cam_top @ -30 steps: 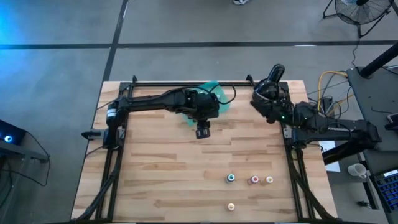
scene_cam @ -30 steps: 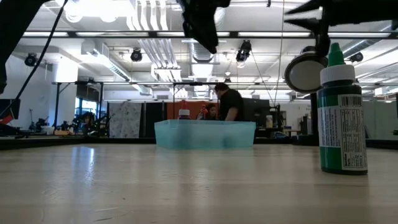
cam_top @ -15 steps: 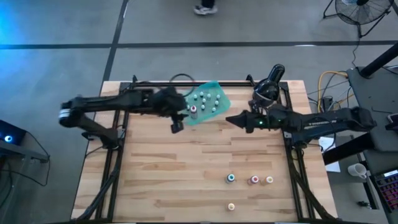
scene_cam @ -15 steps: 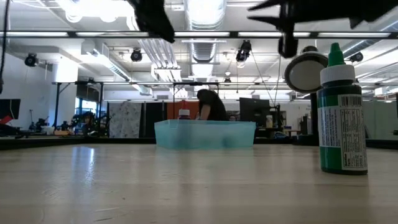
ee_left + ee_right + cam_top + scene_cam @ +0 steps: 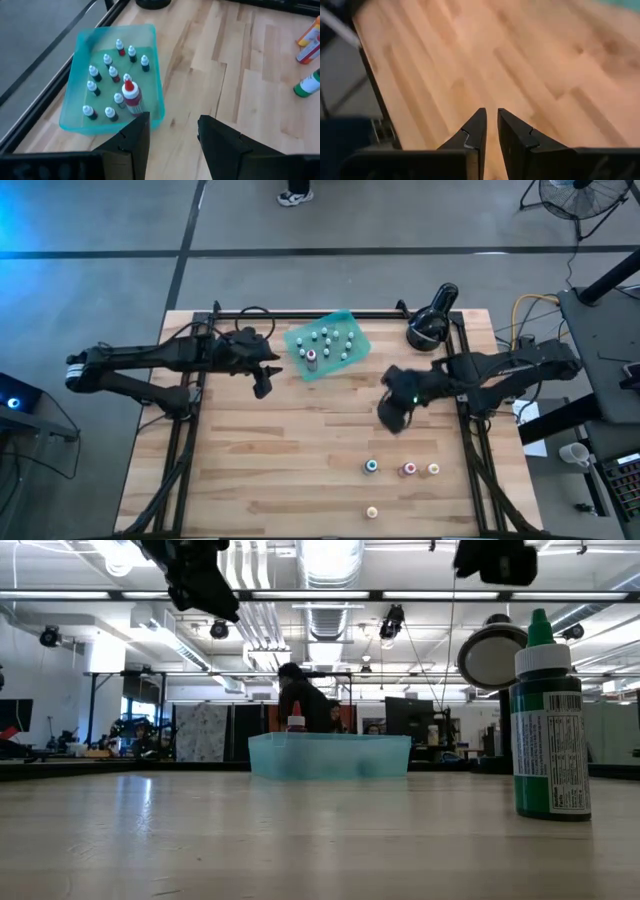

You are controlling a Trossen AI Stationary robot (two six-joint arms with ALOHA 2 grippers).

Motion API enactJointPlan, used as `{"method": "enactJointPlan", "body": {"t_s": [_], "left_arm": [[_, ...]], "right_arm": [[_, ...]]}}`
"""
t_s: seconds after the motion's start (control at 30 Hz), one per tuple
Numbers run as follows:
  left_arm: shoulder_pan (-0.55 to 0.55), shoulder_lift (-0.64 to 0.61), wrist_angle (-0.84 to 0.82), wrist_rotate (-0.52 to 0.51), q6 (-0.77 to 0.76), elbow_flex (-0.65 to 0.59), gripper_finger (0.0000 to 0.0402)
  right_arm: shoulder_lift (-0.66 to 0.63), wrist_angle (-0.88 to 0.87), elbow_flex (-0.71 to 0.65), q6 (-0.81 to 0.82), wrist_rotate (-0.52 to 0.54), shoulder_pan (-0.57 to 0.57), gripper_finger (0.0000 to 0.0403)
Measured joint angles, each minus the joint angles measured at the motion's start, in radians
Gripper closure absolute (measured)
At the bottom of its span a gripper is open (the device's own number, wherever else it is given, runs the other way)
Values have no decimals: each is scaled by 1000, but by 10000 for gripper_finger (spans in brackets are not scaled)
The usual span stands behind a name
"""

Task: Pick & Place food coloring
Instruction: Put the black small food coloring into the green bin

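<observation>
Altogether four bottles stand outside one tray.

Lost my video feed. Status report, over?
Left gripper open, empty, beside tray. Right gripper shut, empty, short of the four loose bottles. Nothing in the way.

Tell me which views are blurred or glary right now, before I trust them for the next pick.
High view: right gripper is smeared by motion; blue light spills over the floor at the picture's left. Low view: ceiling lights blow out up top, the green bottle is sharp. Left wrist view: tray and bottles crisp, left gripper soft. Right wrist view: the table is soft all over.
</observation>
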Motion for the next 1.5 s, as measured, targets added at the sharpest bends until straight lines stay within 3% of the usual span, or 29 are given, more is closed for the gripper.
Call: {"method": "enactJointPlan", "body": {"t_s": [0.07, 0.2, 0.27, 0.4, 0.6, 0.73, 0.9, 1.1, 1.5], "left_arm": [[0, -1, 5, 0, -1, -7, 262], [0, 4, 2, 2, 11, -17, 262], [0, 5, 6, 2, 12, -23, 262], [0, 2, 0, 8, 10, -36, 262], [0, -5, -7, 10, 8, -46, 261], [0, -5, -6, 10, 24, -45, 262], [5, -5, -5, 5, 68, -46, 261], [41, -5, -10, 0, 89, -46, 262], [106, -8, -44, 1, 98, -46, 262]], "right_arm": [[38, -53, 40, 17, -13, 48, 362], [114, -71, 89, 118, -167, 101, 362], [150, -100, 105, 112, -192, 102, 362], [215, -225, 137, 117, -153, 100, 362], [235, -224, 155, 58, -147, 162, 341], [236, -203, 130, 42, -94, 192, 297], [264, -191, 106, -12, -102, 232, 234], [370, -110, 109, -273, -136, 291, 182], [493, -119, 127, -261, -122, 307, 162]]}}
